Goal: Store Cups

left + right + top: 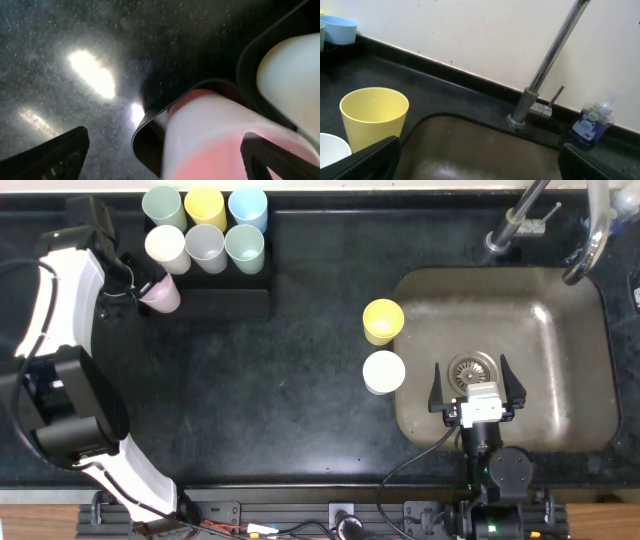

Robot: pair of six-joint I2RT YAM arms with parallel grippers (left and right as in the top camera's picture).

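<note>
Since the pink cup [162,294] is seen leaning at the front-left corner of the black rack [215,302], with the left tool [148,286] about it, the step in hand is judged to be the seating of this cup in the rack's front row.

Left tool state: in the left wrist view its fingers [55,155] are spread wide. One is well apart from the cup's wall and the other lies near it. The cup is therefore read as released, not clamped.

Procedure notes (judgement):
- The cup should be confirmed upright and fully inside the rack's rim before the tool is withdrawn. If it is found propped on the rim, it should be re-grasped and lowered straight.
- The tool should be lifted vertically, so that the nearer finger is not dragged against the cup's wall.
- The cream cup [166,245], stood just behind in the rack, should not be nudged.

Six cups are stood in the rack's two back rows. A yellow cup [383,320] and a white cup [383,372] are stood on the desk [300,400] just beside the left rim of the sink [560,300], not yet stored.

Pose: the left arm is extended up the desk's left side, its wrist turned toward the rack and the tool lowered at the rack's corner. The right arm is held over the sink basin near the drain [470,367]. The right tool [475,385] is parted with nothing between its fingers and is faced toward the tap.
</note>
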